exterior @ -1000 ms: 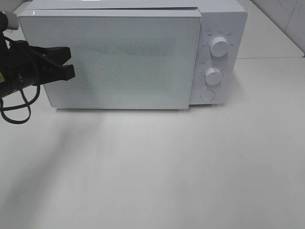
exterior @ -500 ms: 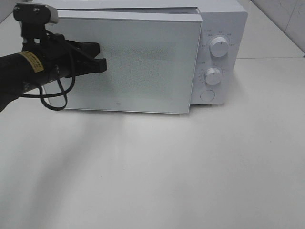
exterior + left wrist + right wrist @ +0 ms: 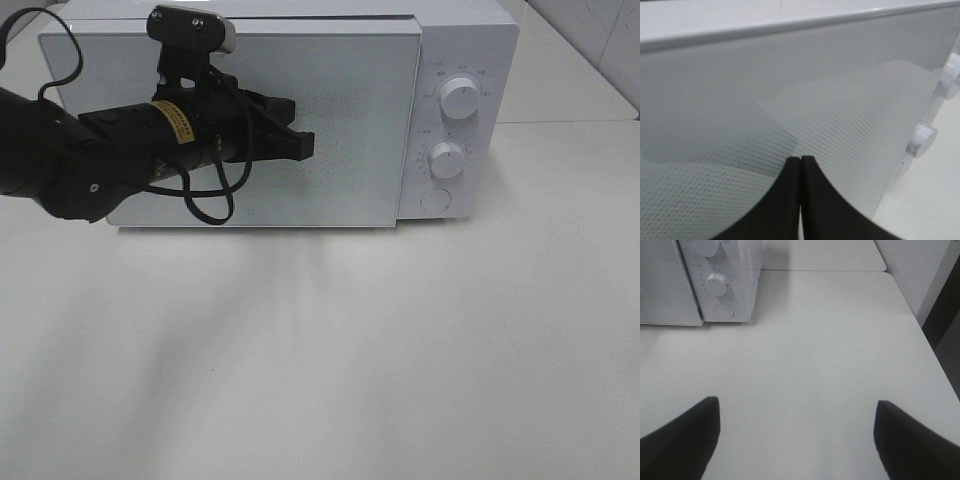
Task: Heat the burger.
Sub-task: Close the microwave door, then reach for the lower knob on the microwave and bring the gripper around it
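White tabletop (image 3: pixel 400 350) with white microwave (image 3: pixel 470 40) at rear, door (image 3: pixel 350 120) shut or nearly so. Burger nowhere in view; possibly behind the frosted door, not confirmable. Left gripper (image 3: pixel 305 145) clenched on nothing, tips at the door face. Right gripper (image 3: pixel 797 405) spread wide, empty, above the tabletop. Expect a soft, tall, slide-prone stack: support from beneath, avoid squeezing the bun. Yellow label (image 3: pixel 172 120) on left arm and markings round both dials (image 3: pixel 459 98) too small to read.

High view down on the microwave (image 3: pixel 470 60) — left wrist close, right wrist far — dials (image 3: pixel 459 98) shared.
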